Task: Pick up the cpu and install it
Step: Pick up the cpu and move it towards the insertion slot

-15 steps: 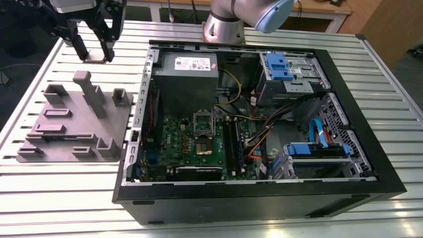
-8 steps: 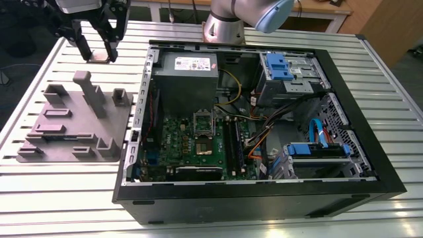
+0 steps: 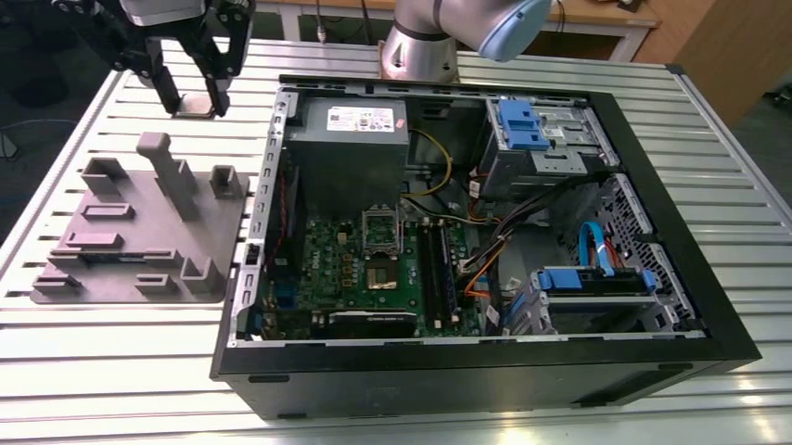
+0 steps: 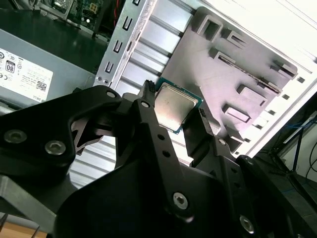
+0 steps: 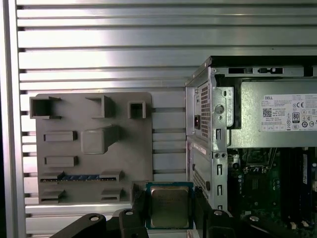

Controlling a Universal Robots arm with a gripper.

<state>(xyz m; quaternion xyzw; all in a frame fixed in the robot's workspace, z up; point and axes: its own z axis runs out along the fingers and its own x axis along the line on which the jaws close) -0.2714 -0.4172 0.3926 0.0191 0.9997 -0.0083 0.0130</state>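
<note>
gripper (image 4: 176, 106): black fingers (image 4: 151, 119) clamped on the cpu, one on each of two opposite edges; in the exterior view it hangs at ten o'clock of the frame.
cpu (image 4: 174, 108): held flat between the fingertips, its silvery metal top facing both wrist cameras and a green rim showing round it; over the table slats, outside the case, just beside a corner of the tray.
tray (image 3: 223, 232): grey, at nine o'clock in the exterior view, lying flat on the table with blocks and one tall post standing on it; the cpu is at about one o'clock from its middle, past its far edge.
case (image 3: 495, 380): black, open side up, reaching from the middle of the exterior view to three o'clock; the gripper is off its ten o'clock corner.
power supply (image 3: 351, 148): grey box at the case's eleven o'clock, near the cpu.
motherboard (image 3: 328, 246): green, at six o'clock from the power supply.
socket (image 3: 381, 275): dark square amid the motherboard, a metal frame just beside it at twelve o'clock; well apart from the cpu.
arm (image 3: 433, 37): silver and pale blue, at twelve o'clock in the exterior view, beyond the case.
table (image 3: 111, 371): silvery slats under tray and case.
</note>
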